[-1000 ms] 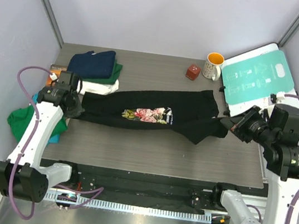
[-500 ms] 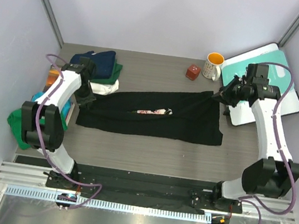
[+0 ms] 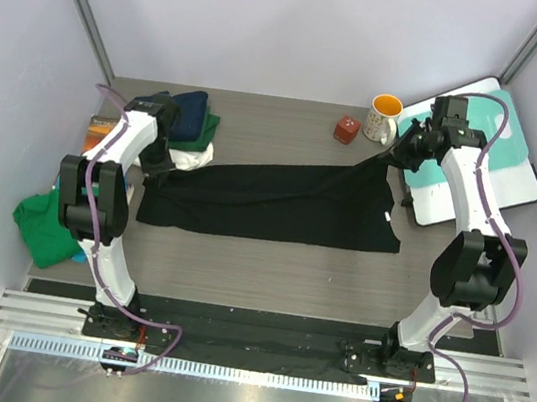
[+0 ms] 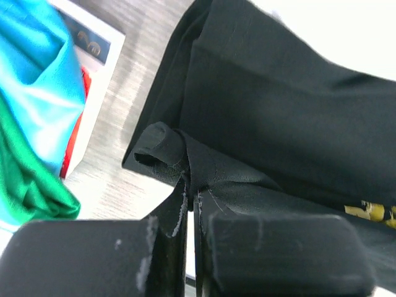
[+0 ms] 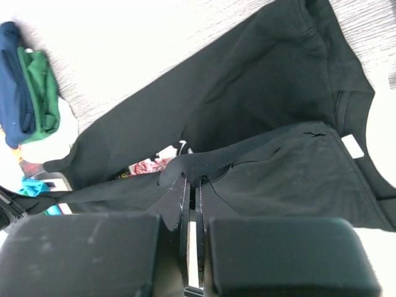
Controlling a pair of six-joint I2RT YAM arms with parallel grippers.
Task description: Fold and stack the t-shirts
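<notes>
Spanning most of the table [image 3: 269,262] from L to R, the black t-shirt [image 3: 268,206] lies partly doubled over, and each end is drawn up toward an arm. I judge it light, limp cloth w/ no stiffness. It will sag between grip pts, drag on the surface and crease where it lands, so I take hold at edge or corner folds only, never mid-panel. Left gripper [image 4: 190,201]: jaws pressed together, pinching a rolled bit of hem at the shirt's L end. Right gripper [image 5: 190,185]: jaws likewise closed on a bunched edge of the upper layer at the R end, w/ the collar and tag lying beyond it. Pale wall panels [image 3: 275,20] enclose the cell on three sides. The table top is matte grey wood-grain and prob. gives moderate friction. At far R, the teal-and-white board [image 3: 477,156] lies near the shirt. At far L sits the folded stack [image 3: 177,125]. A green t-shirt [image 3: 42,226] and a teal t-shirt [image 4: 34,80] lie loose at the L edge. The mug [image 3: 385,117] and red cube [image 3: 347,129] sit behind the shirt.
</notes>
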